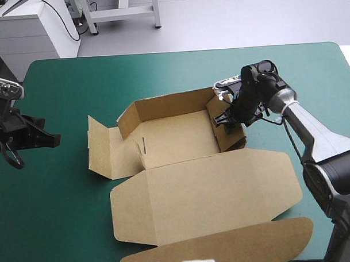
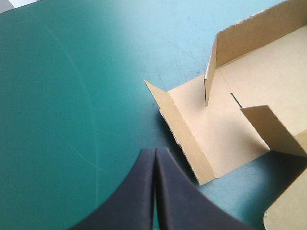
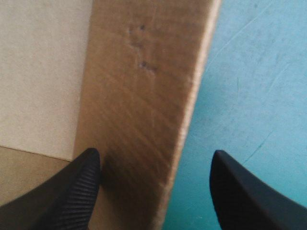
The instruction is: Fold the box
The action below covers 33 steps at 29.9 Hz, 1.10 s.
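Note:
The brown box [image 1: 175, 137] lies mid-table as an open tray. Its back wall and right wall [image 1: 231, 136] stand raised, and the left flap [image 1: 107, 153] lies nearly flat with its end turned up. The lid [image 1: 206, 193] is spread flat toward the front. My right gripper [image 1: 223, 118] is open astride the right wall [image 3: 144, 86], one finger inside the tray and one outside over the cover; in its wrist view the right gripper [image 3: 154, 155] shows the wall between its fingers. My left gripper [image 1: 51, 139] is shut and holds nothing, left of the box. In its own view the left gripper [image 2: 154, 155] points at the left flap [image 2: 216, 129].
The lid's rounded tuck flap [image 1: 236, 244] reaches the table's front edge. A strip of teal-green cover [image 1: 73, 169] separates my left gripper from the box's left flap. The right arm [image 1: 313, 132] crosses the table's right side.

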{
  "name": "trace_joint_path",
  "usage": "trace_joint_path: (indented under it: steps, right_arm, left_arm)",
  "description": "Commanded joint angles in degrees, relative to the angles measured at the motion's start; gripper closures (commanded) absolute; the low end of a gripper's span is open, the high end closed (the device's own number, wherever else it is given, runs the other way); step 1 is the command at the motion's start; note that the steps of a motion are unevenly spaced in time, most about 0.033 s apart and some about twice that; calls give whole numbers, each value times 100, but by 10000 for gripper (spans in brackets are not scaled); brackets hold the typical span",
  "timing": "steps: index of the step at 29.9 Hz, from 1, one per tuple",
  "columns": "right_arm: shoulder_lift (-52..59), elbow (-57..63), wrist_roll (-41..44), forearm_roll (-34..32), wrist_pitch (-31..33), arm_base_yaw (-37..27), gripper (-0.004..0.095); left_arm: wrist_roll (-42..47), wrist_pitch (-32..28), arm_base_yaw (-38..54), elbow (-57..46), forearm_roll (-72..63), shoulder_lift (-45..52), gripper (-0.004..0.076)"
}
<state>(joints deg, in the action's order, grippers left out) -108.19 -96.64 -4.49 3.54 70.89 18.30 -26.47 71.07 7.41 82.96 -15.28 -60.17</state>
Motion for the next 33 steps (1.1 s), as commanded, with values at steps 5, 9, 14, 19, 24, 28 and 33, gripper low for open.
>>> trace_joint_path:
  steps: [5, 9, 14, 19, 24, 28, 33]
  right_arm:
    - [169, -84, -82, 24, -188, 4, 796]
    - [169, -132, -119, -2, -163, 4, 925]
    - [227, -418, -208, -68, 77, 4, 928]
    - [629, -752, -241, -140, 77, 4, 926]
    - [1283, -800, -257, -354, 77, 4, 928]
    - [1775, -800, -257, -272, 77, 4, 928]
    - [2274, -800, -257, -560, 77, 4, 928]
  left_arm:
    - [84, -171, 17, 128, -194, 69, 733]
    - [84, -160, 17, 128, -245, 69, 733]
    - [84, -151, 17, 128, -323, 69, 733]
    - [84, -151, 17, 128, -286, 69, 733]
    - [84, -377, 17, -90, -42, 58, 733]
    - [626, -639, 30, -472, 912, 58, 733]
    - [1178, -1056, 145, -1133, 1652, 68, 732]
